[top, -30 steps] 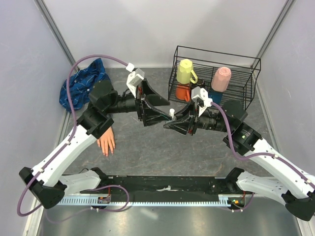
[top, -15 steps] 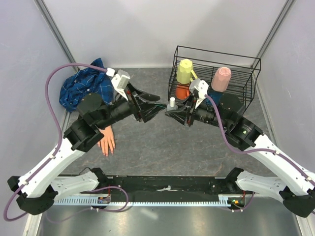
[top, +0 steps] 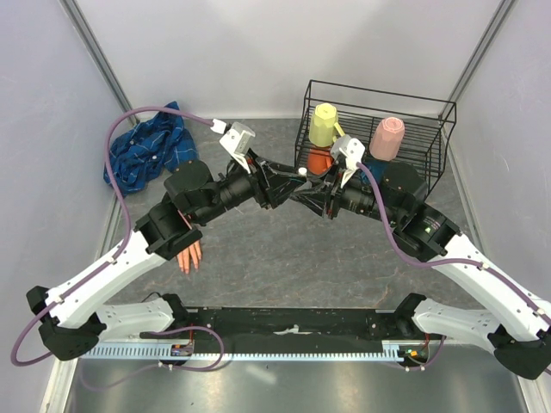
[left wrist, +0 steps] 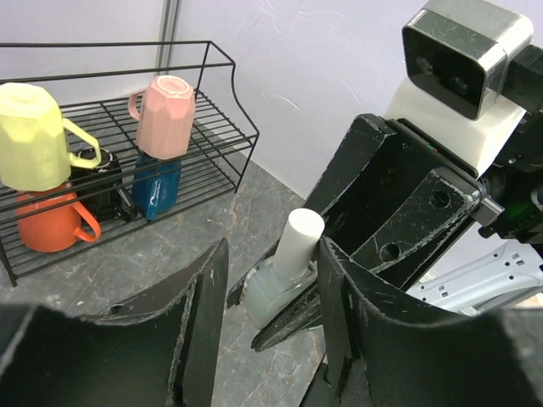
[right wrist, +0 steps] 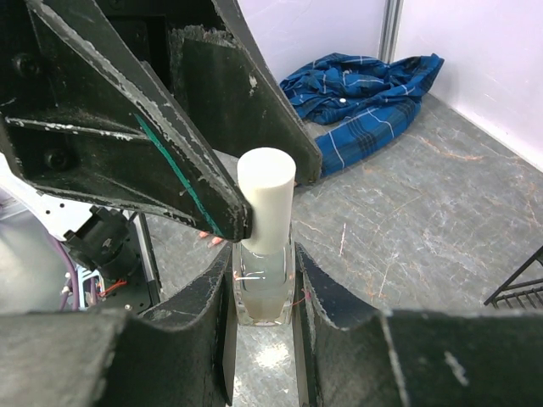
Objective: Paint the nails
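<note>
The nails [top: 183, 266] sit near left, well apart from the bottle [top: 303, 173]. Left wrist view: the left gripper [left wrist: 273, 254] is half open and closing around the cap [left wrist: 300, 240], and a crooked squeeze could tip it. Right wrist view: the right gripper [right wrist: 264, 271] holds the bottle tight, but a twist might make it slip.

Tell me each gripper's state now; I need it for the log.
Left gripper: open, straddling the cap of the bottle.
Right gripper: shut on the bottle.

Can't read nails [top: 184, 268] on mannequin hand [top: 188, 255], too small; wrist buried under left arm [top: 162, 234]. From above, only see cap of bottle [top: 302, 172], body lost between left hand [left wrist: 271, 259] and right hand [right wrist: 263, 259]. Blue mug [left wrist: 156, 188] half behind pink mug [left wrist: 164, 116] in rack [left wrist: 221, 64].
</note>
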You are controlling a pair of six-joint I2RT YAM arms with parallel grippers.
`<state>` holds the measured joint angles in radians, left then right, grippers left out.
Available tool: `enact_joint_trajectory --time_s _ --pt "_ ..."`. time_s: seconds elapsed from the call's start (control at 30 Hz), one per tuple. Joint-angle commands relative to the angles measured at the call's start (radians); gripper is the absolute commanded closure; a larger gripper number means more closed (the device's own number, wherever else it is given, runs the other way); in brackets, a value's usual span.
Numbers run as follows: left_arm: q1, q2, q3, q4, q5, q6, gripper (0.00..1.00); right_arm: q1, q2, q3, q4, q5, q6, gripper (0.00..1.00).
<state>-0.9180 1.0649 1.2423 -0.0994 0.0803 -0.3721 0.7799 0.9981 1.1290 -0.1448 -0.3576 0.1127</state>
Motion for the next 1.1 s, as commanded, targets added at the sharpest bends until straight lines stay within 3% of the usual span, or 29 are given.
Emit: enact_joint_trajectory --time_s 0.0,0.07,0.3,0.4,0.43,0.53,0.63,0.73,0.87,0.9,1.0,1.03,1.07 --pt "-0.005 0.012 0.042 0.073 -0.014 0.036 0.50 0.004 -0.007 0.054 0.028 -0.001 0.011 1.00" --pt "-0.005 0.020 0.046 0.081 0.016 0.030 0.53 0.004 -0.010 0.054 0.028 -0.001 0.012 1.00" --pt "-0.004 0.015 0.043 0.052 0.150 0.022 0.97 0.004 -0.030 0.058 0.025 -0.027 0.018 1.00" --pt "0.004 0.021 0.048 0.062 0.347 0.042 0.98 0.004 -0.050 0.051 0.034 -0.072 0.016 1.00" --pt "0.014 0.026 0.054 0.064 0.501 0.045 0.98 0.004 -0.055 0.046 0.040 -0.089 0.021 1.00" --pt "0.030 0.058 0.068 0.073 0.783 0.041 0.98 0.002 -0.069 0.026 0.068 -0.214 0.028 1.00" --pt "0.051 0.079 0.072 0.076 1.002 0.027 0.98 0.004 -0.082 0.005 0.115 -0.379 0.056 1.00" --pt "0.077 0.095 0.080 0.073 1.151 0.007 0.98 0.004 -0.104 -0.023 0.164 -0.425 0.077 1.00" --pt "0.096 0.089 0.114 -0.009 1.097 0.041 0.98 0.004 -0.128 -0.046 0.172 -0.405 0.100 1.00" --pt "0.099 0.090 0.127 -0.043 1.007 0.053 0.98 0.004 -0.130 -0.048 0.171 -0.397 0.102 1.00" --pt "0.107 0.075 0.175 -0.169 0.769 0.087 0.76 0.004 -0.139 -0.048 0.157 -0.337 0.097 1.00" --pt "0.108 0.058 0.181 -0.206 0.715 0.094 0.60 0.002 -0.139 -0.044 0.148 -0.319 0.093 1.00" --pt "0.108 0.043 0.181 -0.213 0.669 0.093 0.51 0.005 -0.130 -0.038 0.131 -0.284 0.088 1.00"
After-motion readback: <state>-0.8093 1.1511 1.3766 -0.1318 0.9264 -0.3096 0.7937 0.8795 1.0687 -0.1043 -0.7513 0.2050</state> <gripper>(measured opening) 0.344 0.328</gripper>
